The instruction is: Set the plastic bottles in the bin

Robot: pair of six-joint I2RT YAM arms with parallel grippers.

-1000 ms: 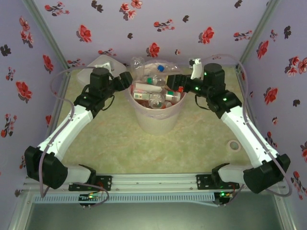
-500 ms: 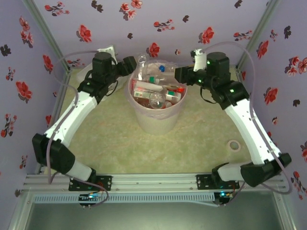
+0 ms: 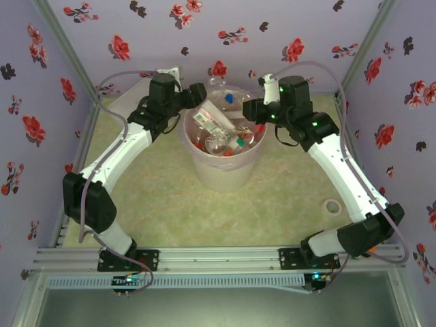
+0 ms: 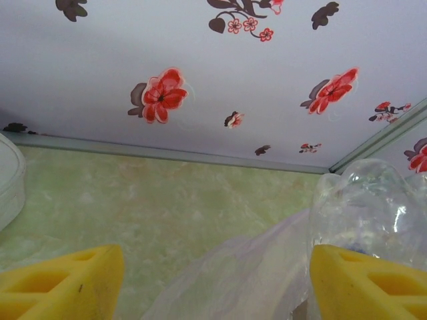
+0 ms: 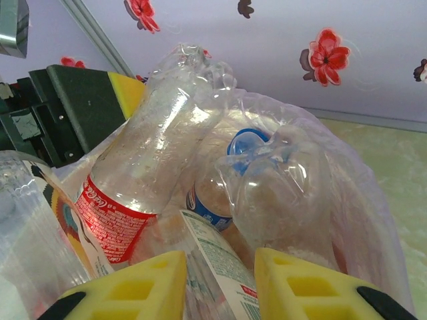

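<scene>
The bin [image 3: 221, 174], a pale bucket lined with a pinkish bag [image 4: 253, 267], stands mid-table heaped with plastic bottles [image 3: 225, 129]. My left gripper [image 3: 199, 95] [image 4: 217, 280] hangs at the bin's far-left rim, jaws wide open, nothing between them but bag and table; a clear bottle [image 4: 373, 207] bulges beside its right finger. My right gripper [image 3: 246, 109] [image 5: 220, 267] hovers over the far-right rim, jaws a narrow gap apart above a white-labelled bottle [image 5: 220, 257]. Beyond it lie a red-labelled cola bottle [image 5: 143, 160] and a blue-capped one [image 5: 247, 143].
A white rounded case [image 4: 8, 180] sits at the back left by the floral wall. A small tape roll [image 3: 332, 206] lies on the green tabletop to the right. The floral walls close in behind the bin and on both sides.
Both arms have reached further back; the left gripper swung right to the bin's far rim, the right gripper drew back slightly. The white-labelled bottle now lies tilted across the pile.
</scene>
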